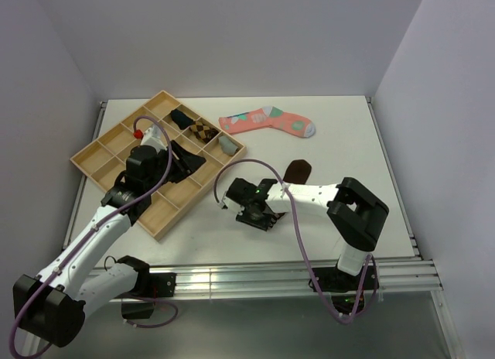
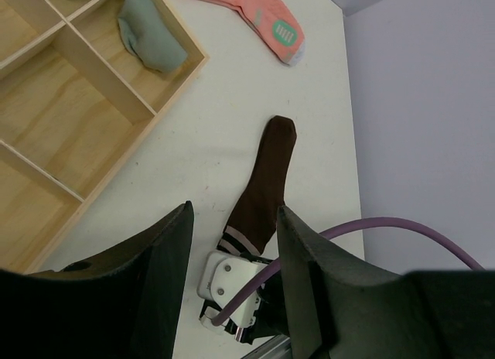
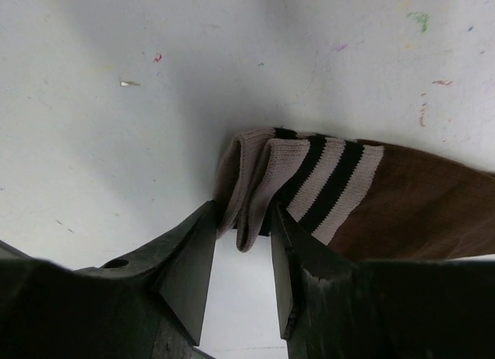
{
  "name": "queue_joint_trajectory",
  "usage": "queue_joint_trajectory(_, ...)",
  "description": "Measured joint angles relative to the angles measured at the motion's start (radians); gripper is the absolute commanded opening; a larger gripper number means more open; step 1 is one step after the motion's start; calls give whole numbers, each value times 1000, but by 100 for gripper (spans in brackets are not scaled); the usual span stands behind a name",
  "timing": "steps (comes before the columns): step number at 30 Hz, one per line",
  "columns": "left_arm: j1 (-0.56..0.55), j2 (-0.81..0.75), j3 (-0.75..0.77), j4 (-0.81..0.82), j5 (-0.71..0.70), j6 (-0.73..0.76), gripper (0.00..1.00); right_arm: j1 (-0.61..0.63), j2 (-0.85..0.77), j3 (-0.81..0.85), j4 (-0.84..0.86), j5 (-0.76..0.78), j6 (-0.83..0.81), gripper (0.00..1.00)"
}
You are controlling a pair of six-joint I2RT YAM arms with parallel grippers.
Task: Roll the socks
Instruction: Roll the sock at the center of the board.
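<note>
Right pincer (image 3: 241, 220) astride brown sock (image 3: 410, 204) cuff

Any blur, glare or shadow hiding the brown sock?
Right wrist view: brown sock sharp at its cuff, jaws in front dark and soft. Left wrist view: sock evenly lit, jaws a dark blur. Top view: even light, sock mostly hidden behind the right arm.

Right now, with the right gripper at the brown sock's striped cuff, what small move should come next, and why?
Probably close the right gripper on the striped cuff of the brown sock: the folded cuff edge sits between its open fingers, not yet pinched, and rolling needs that grip.
</note>
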Motion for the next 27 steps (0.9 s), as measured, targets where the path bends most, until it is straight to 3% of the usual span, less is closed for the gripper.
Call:
queue_joint_trajectory(5,2,0,0,0,0,6,53,-2,0,-19,4,-2,0,32)
queue_joint_trajectory(11,5,-2,0,5,-2,5,51,-31,0,-23,8,-57,-16,28)
queue_joint_trajectory(17,6,-69,-48,48,-25,-4,48,-190,-3,13,-40,-293,-84,27)
queue_joint_trajectory(21,6,-128,-116,116,-26,-18,36,-331,4,82,-106,-474,-147,27)
queue_joint_trajectory(27,-34,-148,-257,294,-8,-2,28,-473,131,211,-261,-759,-270,27)
